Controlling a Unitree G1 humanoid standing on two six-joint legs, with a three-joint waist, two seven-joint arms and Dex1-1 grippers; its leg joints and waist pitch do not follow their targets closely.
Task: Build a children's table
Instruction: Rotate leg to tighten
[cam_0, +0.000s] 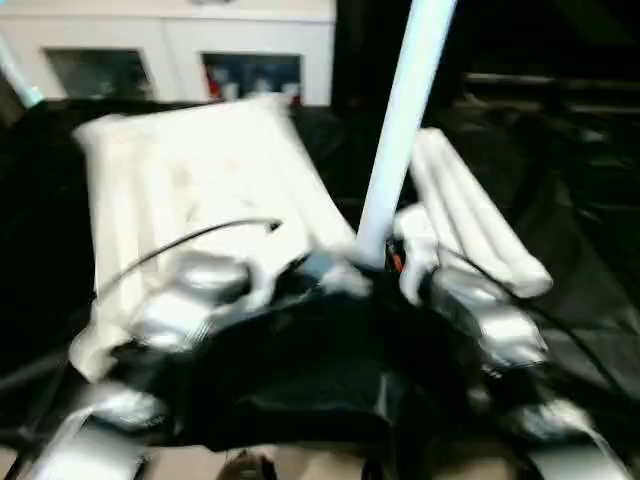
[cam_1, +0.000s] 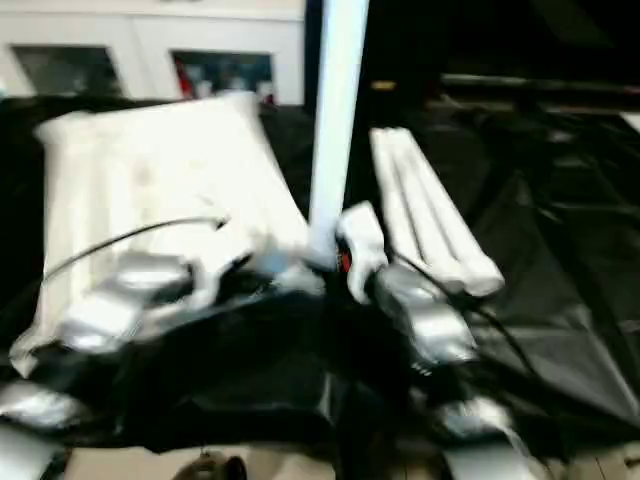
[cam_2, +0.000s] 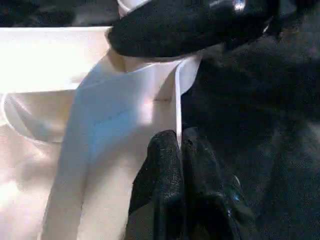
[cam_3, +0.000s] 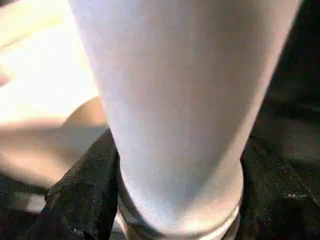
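Note:
The children's table top (cam_0: 180, 170) lies upside down on a black cloth, white and ribbed. One white leg (cam_0: 405, 110) stands upright at its near right corner socket. My right gripper (cam_0: 385, 262) wraps the leg's base, with a black finger (cam_3: 80, 195) pressed against the tube (cam_3: 175, 100). My left gripper (cam_2: 179, 150) is shut on the thin rim (cam_2: 177, 100) of the top beside that corner. Loose white legs (cam_0: 470, 215) lie side by side to the right of the top.
A white cabinet with glass doors (cam_0: 170, 45) stands behind the work. The black cloth (cam_0: 560, 180) covers the surface all around. A black cable (cam_0: 190, 240) arcs over the top near my left forearm (cam_0: 190, 300).

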